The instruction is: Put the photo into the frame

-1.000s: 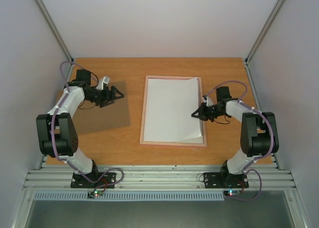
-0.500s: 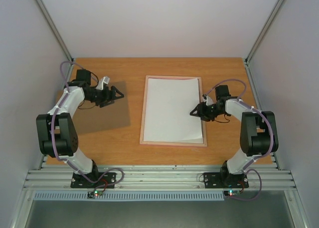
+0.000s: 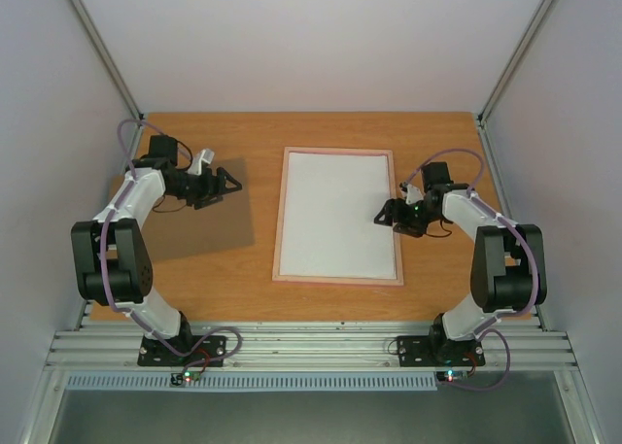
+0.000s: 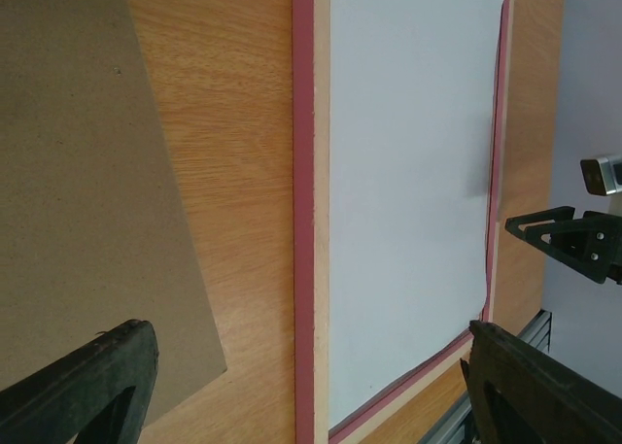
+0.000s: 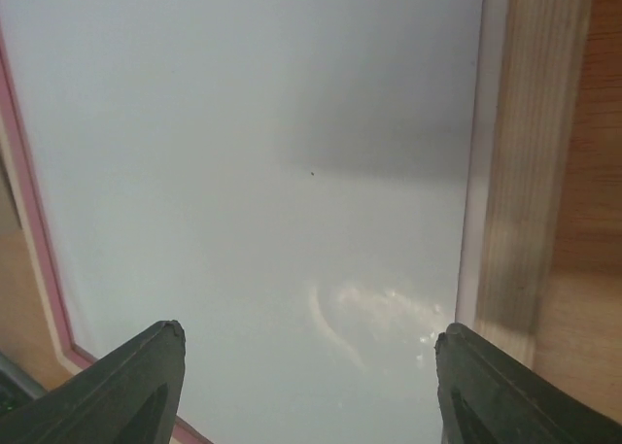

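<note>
Right gripper (image 3: 387, 216): jaws apart, nothing held; it sits over the right rail of the frame (image 3: 279, 211), tips pointing left over the photo (image 3: 337, 211). Whether the tips touch the sheet cannot be told.
Right wrist view: both fingers (image 5: 126, 386) stand wide, with the photo (image 5: 243, 172) between them and the frame's pale wood rail (image 5: 525, 172) on the right.
Left gripper (image 3: 230, 182): jaws wide apart, empty, above the far part of the board (image 3: 219, 225), well apart from the frame.
Photo: lies flat inside the frame, plain white side up; printed side not visible.
Frame: flat mid-table (image 3: 330, 133), narrow pink rim (image 4: 303, 172) around paler wood.
Board: brown, flat (image 4: 78, 172), left of the frame, not touching it.
</note>
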### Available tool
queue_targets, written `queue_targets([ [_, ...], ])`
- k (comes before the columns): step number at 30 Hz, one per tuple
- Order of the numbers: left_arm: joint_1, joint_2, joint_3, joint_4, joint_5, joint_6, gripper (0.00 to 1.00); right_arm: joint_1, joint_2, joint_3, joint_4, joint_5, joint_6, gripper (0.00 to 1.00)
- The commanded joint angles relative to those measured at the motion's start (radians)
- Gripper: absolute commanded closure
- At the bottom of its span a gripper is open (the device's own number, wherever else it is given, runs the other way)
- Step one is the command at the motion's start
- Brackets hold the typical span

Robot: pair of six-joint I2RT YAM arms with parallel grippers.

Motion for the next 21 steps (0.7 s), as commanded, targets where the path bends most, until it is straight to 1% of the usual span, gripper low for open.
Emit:
queue_targets([
  [1,0.006,0.000,0.005,0.031,-0.025,0.016,0.13,0.009,-0.028,0.037,-0.051,0.067,-0.037,0.27],
  [7,0.008,-0.021,0.012,0.012,-0.069,0.033,0.01,0.007,-0.053,0.061,-0.093,0.090,-0.078,0.19],
  [10,0.007,-0.035,0.032,-0.014,-0.088,0.062,0.01,0.005,-0.066,0.107,-0.131,0.085,-0.126,0.15],
  [13,0.007,-0.043,0.054,-0.051,-0.146,0.113,0.01,0.005,-0.098,0.141,-0.137,0.087,-0.178,0.06],
  [14,0.007,-0.045,0.062,-0.065,-0.173,0.122,0.01,0.005,-0.108,0.151,-0.136,0.087,-0.196,0.05],
  [17,0.008,-0.047,0.075,-0.111,-0.229,0.214,0.01,0.006,-0.137,0.185,-0.136,0.094,-0.257,0.04],
  [19,0.005,-0.047,0.069,-0.134,-0.225,0.267,0.01,0.006,-0.161,0.210,-0.128,0.125,-0.324,0.02],
  [21,-0.007,-0.058,0.041,-0.134,-0.208,0.306,0.01,0.006,-0.195,0.222,-0.102,0.199,-0.398,0.02],
])
